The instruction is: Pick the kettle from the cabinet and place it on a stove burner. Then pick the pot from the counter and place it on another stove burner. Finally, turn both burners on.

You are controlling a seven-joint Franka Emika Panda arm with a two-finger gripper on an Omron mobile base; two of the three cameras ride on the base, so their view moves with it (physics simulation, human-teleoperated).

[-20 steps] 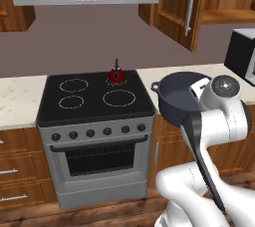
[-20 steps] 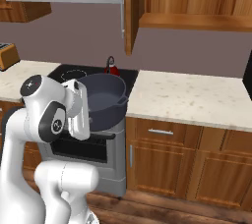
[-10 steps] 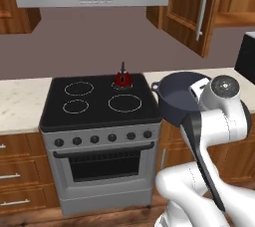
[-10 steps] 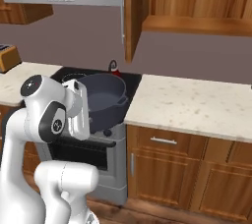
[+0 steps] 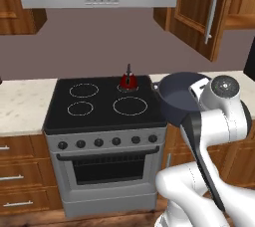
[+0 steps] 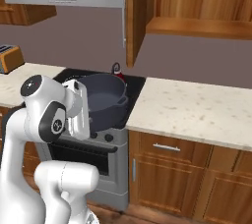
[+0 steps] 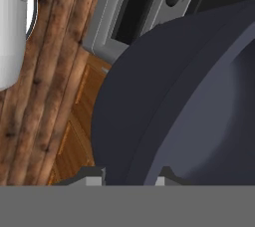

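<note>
The gripper [image 7: 129, 173] pinches the pot [image 5: 180, 95] by its rim, seemingly shallowly, so the pot, hanging ahead of it and beside the kettle [image 5: 129, 80], could slip or knock it.

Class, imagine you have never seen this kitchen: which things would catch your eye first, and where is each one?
The round dark blue-grey pot stands out, held up in the air by the white arm's end effector just right of the black glass cooktop. Next comes the small glossy red kettle, sitting at the back right of that cooktop.
</note>
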